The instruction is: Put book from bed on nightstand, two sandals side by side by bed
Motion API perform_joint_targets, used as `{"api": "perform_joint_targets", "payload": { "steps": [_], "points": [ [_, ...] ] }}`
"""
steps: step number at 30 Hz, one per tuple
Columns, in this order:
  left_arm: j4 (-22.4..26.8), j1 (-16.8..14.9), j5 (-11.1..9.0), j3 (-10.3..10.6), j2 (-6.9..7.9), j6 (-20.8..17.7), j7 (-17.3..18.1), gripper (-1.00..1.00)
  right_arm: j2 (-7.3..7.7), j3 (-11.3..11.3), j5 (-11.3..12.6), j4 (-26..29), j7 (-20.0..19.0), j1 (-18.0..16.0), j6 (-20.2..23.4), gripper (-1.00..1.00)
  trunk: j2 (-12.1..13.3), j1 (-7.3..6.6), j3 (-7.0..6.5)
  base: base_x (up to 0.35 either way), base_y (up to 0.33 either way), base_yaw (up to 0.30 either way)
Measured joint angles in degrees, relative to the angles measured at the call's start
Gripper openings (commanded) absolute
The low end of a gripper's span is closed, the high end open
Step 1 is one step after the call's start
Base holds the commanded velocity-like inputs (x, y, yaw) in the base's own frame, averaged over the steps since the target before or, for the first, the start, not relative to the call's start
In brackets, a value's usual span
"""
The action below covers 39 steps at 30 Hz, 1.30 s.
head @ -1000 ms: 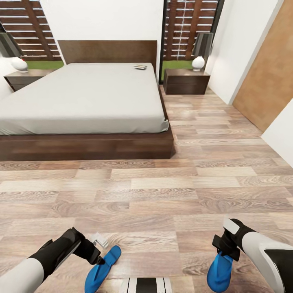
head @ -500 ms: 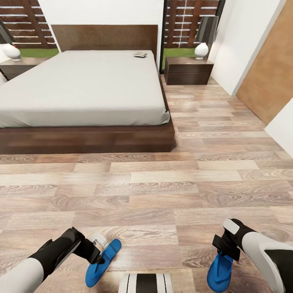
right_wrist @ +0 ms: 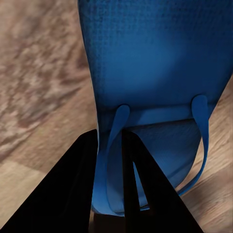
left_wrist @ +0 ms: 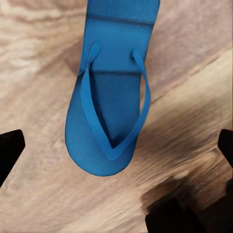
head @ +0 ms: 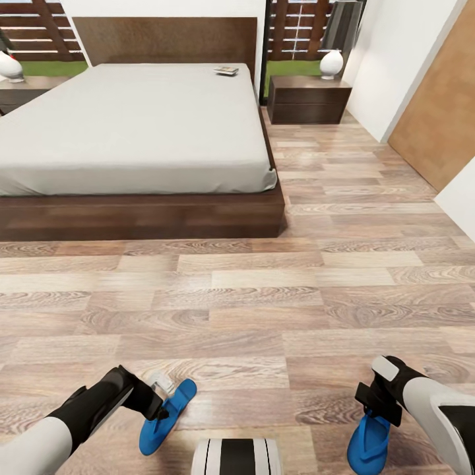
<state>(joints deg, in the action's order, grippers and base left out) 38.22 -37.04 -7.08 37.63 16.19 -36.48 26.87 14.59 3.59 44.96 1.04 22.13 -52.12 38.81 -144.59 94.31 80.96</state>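
1. Bedroom of light wood-plank floor (head: pixel 277 297); low dark-brown bed (head: pixel 142 218) upper left, small book (head: pixel 226 70) near its headboard.
2. Left gripper (left_wrist: pixel 116 145) spread wide around one flat bright-blue sandal (left_wrist: pixel 112 87); right gripper (right_wrist: pixel 110 145) pinching other blue sandal (right_wrist: pixel 155 63) strap, lower right.
3. Carry level toward bedside; set parallel, close together.

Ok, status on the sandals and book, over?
Right gripper shut on right sandal. Left gripper open, fingertips either side of left sandal. Book on bed, near headboard.

The head view looks forward and down across the light wood-plank floor (head: pixel 264 297) toward the low dark-brown wooden bed (head: pixel 142 218). Each wrist view looks close down on a bright blue flip-flop (left_wrist: pixel 109 97) (right_wrist: pixel 155 77); the head view shares both flip-flops (head: pixel 165 417) (head: pixel 369 443).
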Motion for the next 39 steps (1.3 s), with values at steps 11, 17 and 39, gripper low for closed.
{"api": "perform_joint_targets", "payload": {
  "steps": [11, 17, 39],
  "points": [
    [0.94, 0.00, 0.00, -2.30, -0.12, -0.06, -1.99, 1.00, 0.00, -0.01, 0.03, -0.07, 0.00, 0.01, 0.01, -1.00, 0.00, 0.00, 0.00, 0.000, 0.000, 0.000],
    [0.92, 0.00, 0.05, -2.18, -0.67, -0.07, -2.01, 1.00, -0.01, -0.01, 0.03, -0.07, 0.00, 0.01, 0.01, -1.00, 0.00, 0.00, 0.00, 0.000, 0.000, 0.000],
    [3.01, 0.00, 3.67, -1.25, -3.94, -0.18, -10.86, 1.00, -0.10, -0.01, 0.03, -0.07, 0.00, 0.01, 0.01, -1.00, 0.00, 0.00, 0.00, 0.000, 0.000, 0.000]
  ]
}}
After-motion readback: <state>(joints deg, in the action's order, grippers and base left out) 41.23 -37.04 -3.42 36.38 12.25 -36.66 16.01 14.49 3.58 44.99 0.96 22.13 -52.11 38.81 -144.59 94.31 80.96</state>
